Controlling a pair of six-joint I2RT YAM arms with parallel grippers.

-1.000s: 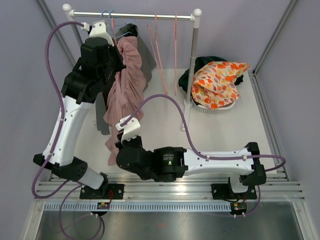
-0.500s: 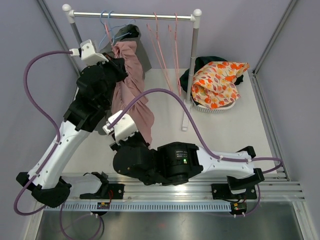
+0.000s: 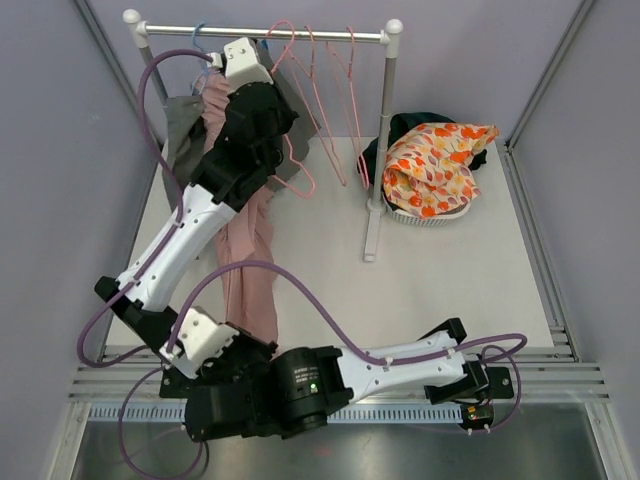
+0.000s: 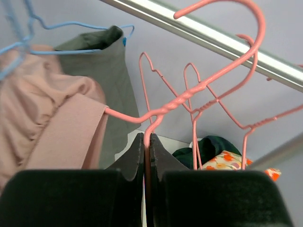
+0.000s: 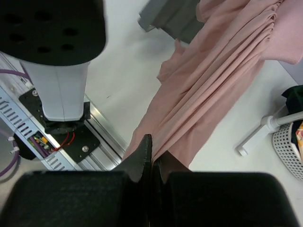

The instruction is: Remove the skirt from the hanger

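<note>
Compared with one second ago, the left gripper (image 4: 146, 144) has been carried from the left end of the rail (image 3: 320, 33) toward its middle. The right gripper (image 5: 151, 150) has been drawn back to the near edge of the table (image 3: 450, 270). The left jaws are pressed together on the wire of the pink hanger (image 4: 189, 92), just under its twisted neck. The right jaws are pinched on the lower hem of the skirt (image 5: 213, 80). By this the skirt has been stretched into a long band between the rail and the near edge. In the left wrist view its waistband is seen still threaded on one shoulder of the hanger, so the removal is judged to be under way but not completed, and a further pull apart is probably needed. Whether the hook rests on the rail cannot be told.
</note>
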